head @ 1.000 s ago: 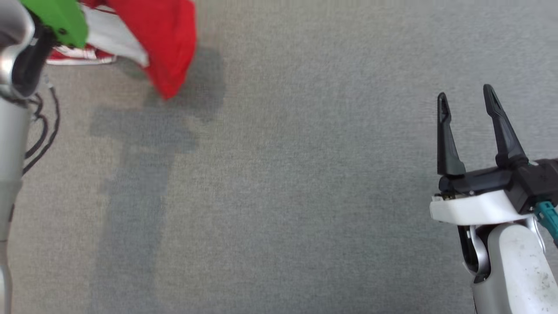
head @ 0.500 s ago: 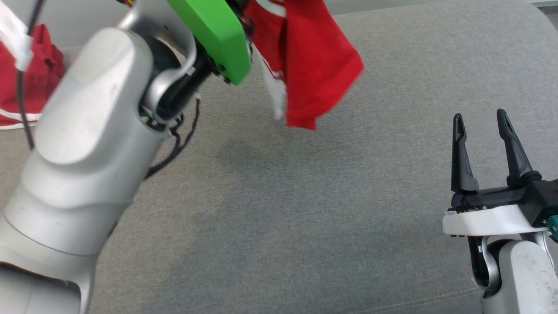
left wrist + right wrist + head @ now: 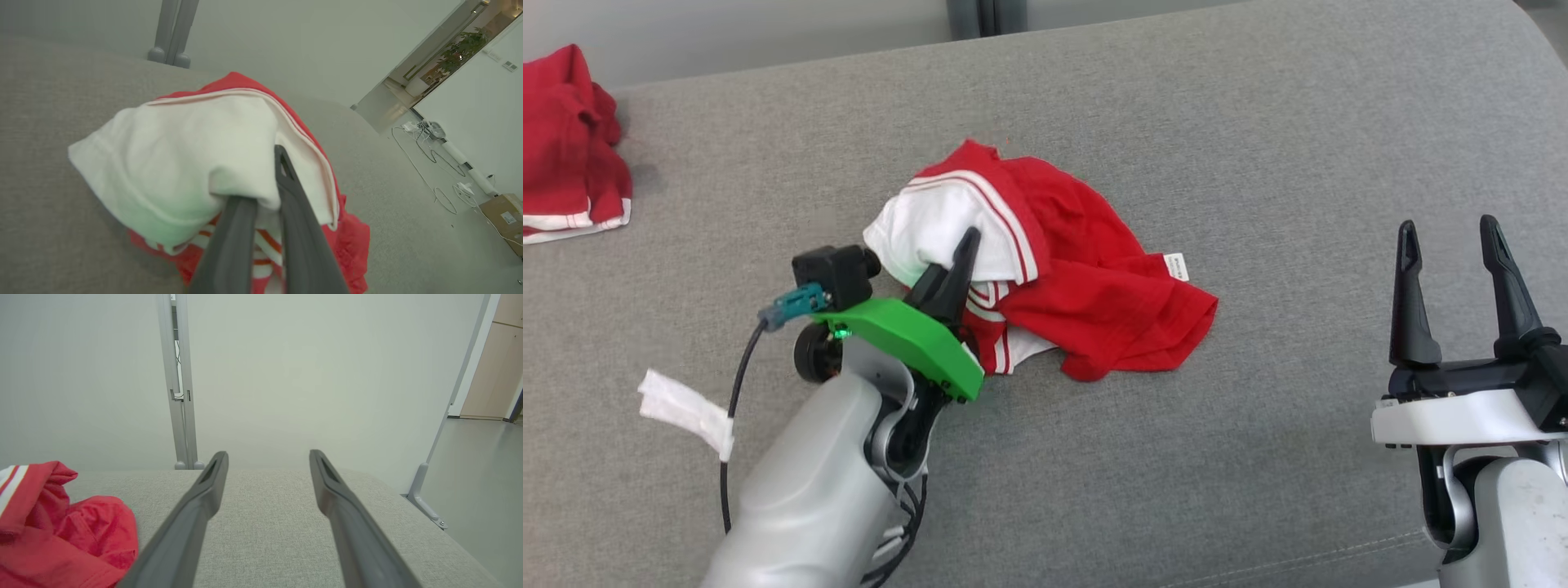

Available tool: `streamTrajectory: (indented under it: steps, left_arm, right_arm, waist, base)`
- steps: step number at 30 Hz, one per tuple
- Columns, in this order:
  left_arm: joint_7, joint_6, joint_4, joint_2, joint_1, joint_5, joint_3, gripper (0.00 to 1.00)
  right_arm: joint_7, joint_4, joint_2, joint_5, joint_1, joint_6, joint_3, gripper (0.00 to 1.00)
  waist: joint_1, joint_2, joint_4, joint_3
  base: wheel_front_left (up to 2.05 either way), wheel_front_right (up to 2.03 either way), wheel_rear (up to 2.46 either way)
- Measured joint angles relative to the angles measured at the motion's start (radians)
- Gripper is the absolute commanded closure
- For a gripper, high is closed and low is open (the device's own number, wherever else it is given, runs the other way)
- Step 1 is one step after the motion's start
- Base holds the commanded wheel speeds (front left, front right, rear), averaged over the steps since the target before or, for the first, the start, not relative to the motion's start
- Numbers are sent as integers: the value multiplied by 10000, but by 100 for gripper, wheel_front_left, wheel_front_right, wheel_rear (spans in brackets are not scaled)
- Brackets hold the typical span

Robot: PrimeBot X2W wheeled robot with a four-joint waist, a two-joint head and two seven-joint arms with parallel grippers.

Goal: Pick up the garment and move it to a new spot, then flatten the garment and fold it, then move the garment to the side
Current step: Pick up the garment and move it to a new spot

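Observation:
The garment (image 3: 1086, 269), red with a white panel and red-white stripes, lies crumpled in the middle of the grey cushion (image 3: 1258, 122). My left gripper (image 3: 964, 245) is at its left side, shut on a fold of the white cloth. In the left wrist view the white fold (image 3: 184, 155) drapes over one finger of the left gripper (image 3: 261, 179) and hides its tip. My right gripper (image 3: 1448, 224) stands open at the lower right, well clear of the garment, with nothing between its fingers (image 3: 327, 486). The garment's red edge (image 3: 61, 535) shows at the left of the right wrist view.
A second red garment (image 3: 564, 147) lies at the cushion's far left edge. A strip of white tape (image 3: 682, 408) hangs on the left arm's cable. A grey post (image 3: 980, 12) stands behind the cushion. Off the right end, the floor holds cables (image 3: 433, 163) and a cardboard box (image 3: 504, 212).
The head camera has tilted and shifted. My left arm has come down with the garment, which hung in the air before and now rests on the cushion. The right gripper stays open.

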Motion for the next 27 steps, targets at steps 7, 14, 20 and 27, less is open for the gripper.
streamTrajectory:
  steps: [7, 14, 20, 27]
  left_arm:
    - [-794, -48, 963, -236, 682, -159, 270, 40]
    - [-984, 29, 591, -374, 945, 961, 811, 0]
    - [-1016, 439, -895, -100, 1961, 2834, 1929, 0]
    - [-1016, 717, -2105, -33, 3374, 4391, 2786, 0]
  right_arm:
    - [0, 217, 2, -59, 2, 0, 173, 0]
    - [0, 558, 6, -65, 34, 0, 376, 0]
    - [0, 888, 6, -186, 238, 0, 343, 0]
    - [0, 1139, 8, -307, 523, 0, 389, 0]
  waist:
    - [0, 0, 482, 42]
    - [0, 0, 874, -226]
    - [0, 0, 1103, -743]
    - [0, 0, 1395, -1389]
  base:
    - [0, 0, 0]
    - [0, 0, 0]
    - [0, 0, 0]
    - [0, 0, 0]
